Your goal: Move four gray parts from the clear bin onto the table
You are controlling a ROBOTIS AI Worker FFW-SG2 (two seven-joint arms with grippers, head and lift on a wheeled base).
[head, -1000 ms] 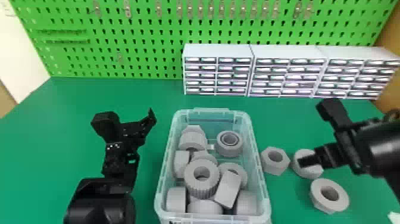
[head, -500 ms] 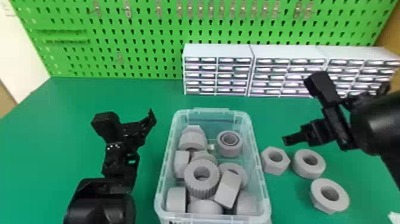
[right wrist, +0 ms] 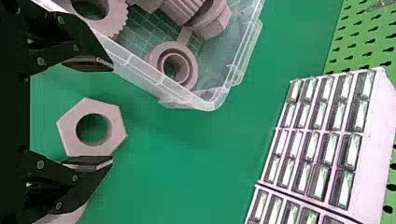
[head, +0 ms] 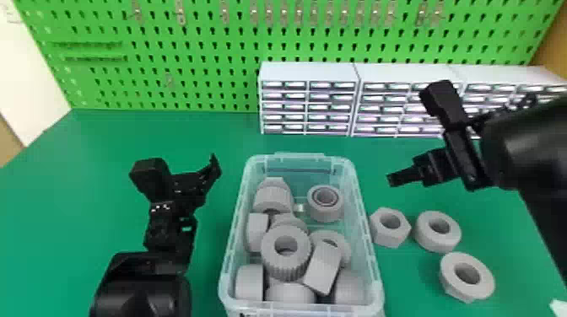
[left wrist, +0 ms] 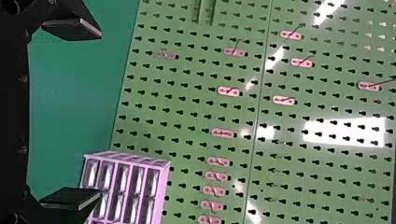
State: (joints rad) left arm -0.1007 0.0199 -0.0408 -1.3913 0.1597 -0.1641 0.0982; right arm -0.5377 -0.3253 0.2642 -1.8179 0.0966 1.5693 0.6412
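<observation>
Hovering right fingers [head: 403,177], three parts [head: 441,244] on table [head: 97,147]

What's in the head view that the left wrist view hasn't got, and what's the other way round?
Head view: the clear plastic bin, the gray parts inside it, three gray parts with round holes on the table to its right, and the black right gripper.

Left wrist view: bright white shiny patches on the pegboard.

Both: the green pegboard with keyhole-shaped holes, a white cabinet of little drawers, the green table and the black left gripper.
</observation>
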